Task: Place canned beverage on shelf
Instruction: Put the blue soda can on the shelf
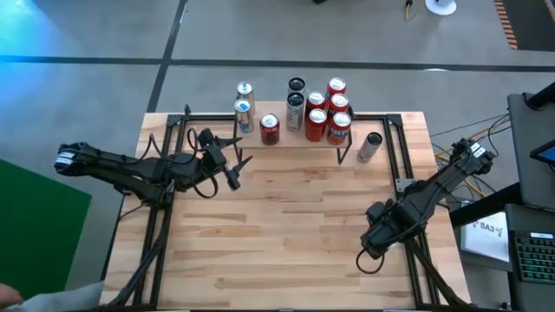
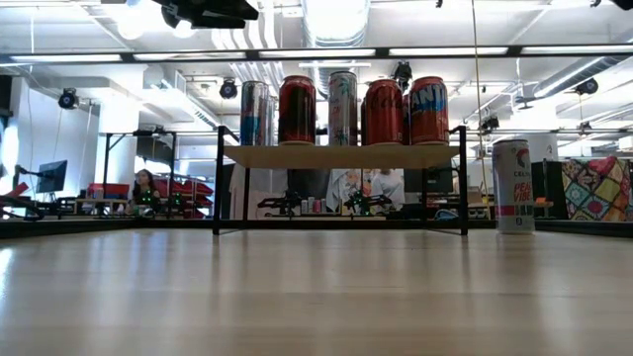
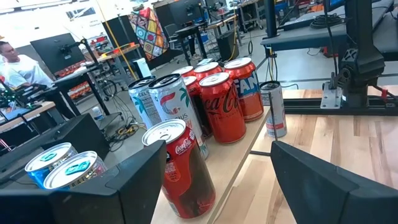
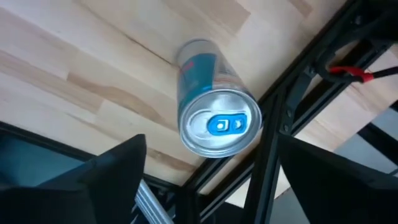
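Note:
The shelf (image 2: 341,156) stands at the table's far edge with several cans on its plank: red ones (image 1: 336,121), dark ones (image 1: 296,102), blue-silver ones (image 1: 244,108). A slim white can (image 1: 371,146) stands on the table just right of the shelf. My left gripper (image 1: 237,162) is open and empty, level, near the shelf's left end, facing the cans (image 3: 186,168). My right gripper (image 1: 377,234) is open at the table's right side, pointing down. Below it a can (image 4: 214,121) with a blue tab stands upright on the table, between the fingers' lines and clear of them; my arm hides it in the high view.
Black frame rails (image 1: 408,182) run along the table's sides and far edge; one rail (image 4: 273,149) passes close beside the can under my right gripper. The wooden tabletop's middle (image 1: 295,217) is bare. People sit in the room beyond the table (image 3: 15,59).

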Robot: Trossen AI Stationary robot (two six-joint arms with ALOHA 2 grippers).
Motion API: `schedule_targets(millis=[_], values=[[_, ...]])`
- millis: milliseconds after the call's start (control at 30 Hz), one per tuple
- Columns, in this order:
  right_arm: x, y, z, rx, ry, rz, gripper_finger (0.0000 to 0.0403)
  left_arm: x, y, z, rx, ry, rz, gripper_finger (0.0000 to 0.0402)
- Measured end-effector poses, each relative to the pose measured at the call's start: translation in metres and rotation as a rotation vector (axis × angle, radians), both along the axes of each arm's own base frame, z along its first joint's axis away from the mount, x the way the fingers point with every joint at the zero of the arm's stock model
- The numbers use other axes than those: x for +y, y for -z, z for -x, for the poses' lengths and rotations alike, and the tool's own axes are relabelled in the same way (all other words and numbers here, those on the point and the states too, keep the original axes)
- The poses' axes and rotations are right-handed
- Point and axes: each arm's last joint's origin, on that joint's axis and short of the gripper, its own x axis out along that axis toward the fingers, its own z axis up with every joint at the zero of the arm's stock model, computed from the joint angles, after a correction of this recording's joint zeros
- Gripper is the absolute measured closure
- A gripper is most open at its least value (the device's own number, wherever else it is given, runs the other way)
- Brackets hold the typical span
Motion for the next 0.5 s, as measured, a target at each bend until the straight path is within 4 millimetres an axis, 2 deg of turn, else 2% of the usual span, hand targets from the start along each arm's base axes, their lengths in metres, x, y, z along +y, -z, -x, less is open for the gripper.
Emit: schedule_targets(millis=[300,500], values=[[-0.002,0.017,0.002,0.017,-0.002,0.036,0.0044,0.0,0.0,0.0,0.001,0.0,0.0,0.0128],[0.0,0.044,0.003,-0.018,-0.006,0.008,0.0044,0.0,0.0,0.0,0.001,0.0,0.001,0.0128]])
